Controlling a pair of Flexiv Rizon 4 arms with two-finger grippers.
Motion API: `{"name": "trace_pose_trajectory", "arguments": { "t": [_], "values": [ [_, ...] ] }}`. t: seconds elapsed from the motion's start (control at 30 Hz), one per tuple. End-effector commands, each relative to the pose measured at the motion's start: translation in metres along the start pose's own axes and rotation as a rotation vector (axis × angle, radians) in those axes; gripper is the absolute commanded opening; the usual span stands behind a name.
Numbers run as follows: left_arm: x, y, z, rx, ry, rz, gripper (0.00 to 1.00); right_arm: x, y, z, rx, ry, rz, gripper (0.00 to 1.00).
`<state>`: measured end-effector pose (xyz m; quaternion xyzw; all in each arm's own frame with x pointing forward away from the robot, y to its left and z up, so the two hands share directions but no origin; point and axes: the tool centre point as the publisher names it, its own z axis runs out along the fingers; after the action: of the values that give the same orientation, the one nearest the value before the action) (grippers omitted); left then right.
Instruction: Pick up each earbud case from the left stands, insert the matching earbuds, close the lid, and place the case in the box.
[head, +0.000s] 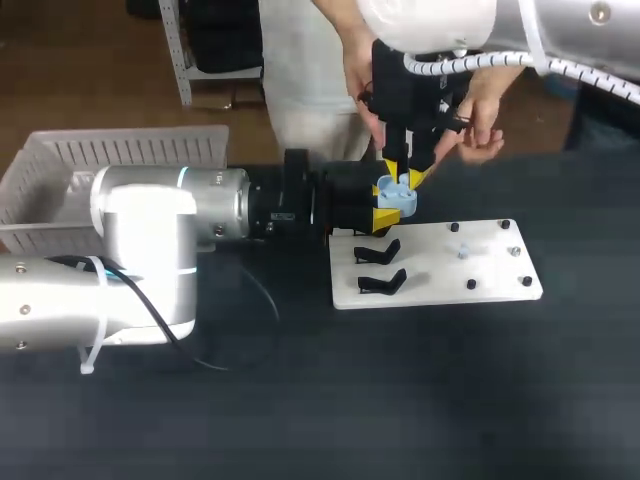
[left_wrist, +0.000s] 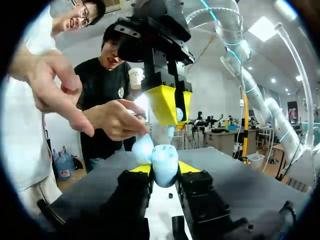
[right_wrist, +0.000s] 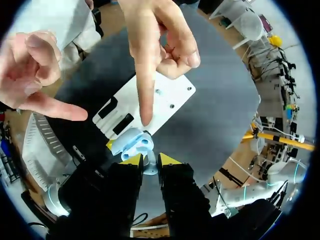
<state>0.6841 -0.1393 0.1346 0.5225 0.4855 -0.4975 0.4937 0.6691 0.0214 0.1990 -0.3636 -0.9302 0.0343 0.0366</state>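
Observation:
A light blue earbud case (head: 397, 193) with its lid open is held over the far edge of the white board (head: 440, 285). My left gripper (head: 388, 212) is shut on the case (left_wrist: 165, 164), one yellow tip on each side. My right gripper (head: 408, 170) points straight down just above the case (right_wrist: 132, 142) and is shut on a pale earbud (right_wrist: 149, 167). In the left wrist view the right gripper (left_wrist: 170, 107) hangs directly over the case. A person's finger (right_wrist: 145, 95) touches the case's lid (left_wrist: 142, 147); a second hand (head: 480, 120) hovers beside my right gripper.
Three black stands (head: 380, 268) sit on the board's left part, and small pegs and a pale piece (head: 460, 250) on its right part. A white slatted basket (head: 100, 165) stands at the far left of the dark table. A cable (head: 250, 320) lies near my left arm.

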Motion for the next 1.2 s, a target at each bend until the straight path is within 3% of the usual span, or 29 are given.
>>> {"name": "trace_pose_trajectory", "arguments": {
  "t": [0.03, 1.2],
  "values": [
    [0.0008, -0.0001, 0.0004, -0.003, -0.003, 0.003, 0.00, -0.0012, 0.0049, 0.0004, 0.007, 0.005, 0.003, 0.00],
    [0.0008, -0.0001, 0.0004, -0.003, -0.003, 0.003, 0.00, -0.0028, 0.0106, 0.0070, 0.025, 0.024, 0.012, 0.00]
  ]
}}
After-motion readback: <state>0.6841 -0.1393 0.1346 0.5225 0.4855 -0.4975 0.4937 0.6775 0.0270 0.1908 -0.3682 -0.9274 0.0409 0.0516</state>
